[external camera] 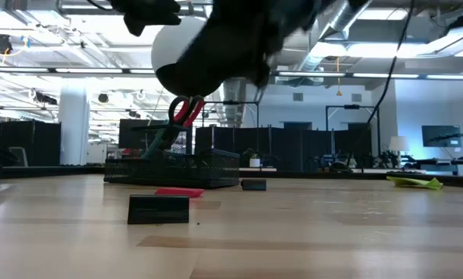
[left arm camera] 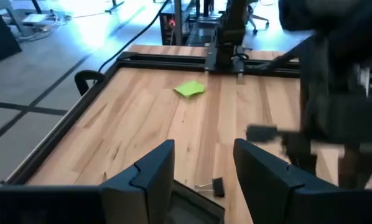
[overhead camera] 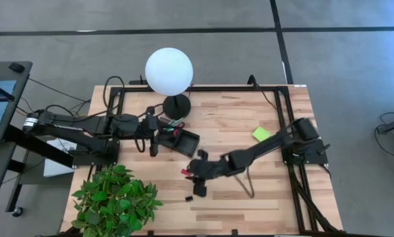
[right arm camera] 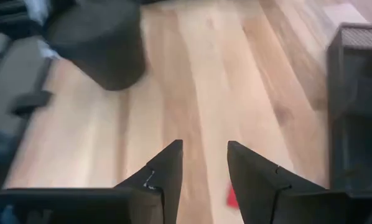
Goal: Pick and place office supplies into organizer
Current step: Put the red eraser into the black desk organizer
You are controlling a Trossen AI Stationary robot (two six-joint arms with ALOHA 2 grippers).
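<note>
One sticky-note pad (overhead camera: 261, 134), two claws (overhead camera: 201, 186)

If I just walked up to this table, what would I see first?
Probably the big white globe lamp at the far edge of the wooden table, with the leafy green plant at the near left corner. The two dark arms meet mid-table: the left gripper beside the black organizer, and the right gripper, open, hanging just past a small red block.

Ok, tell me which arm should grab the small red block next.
Right. The right gripper hangs open almost over the small red block, which shows just beyond its fingers in the right wrist view. The left gripper sits farther off, by the organizer.
</note>
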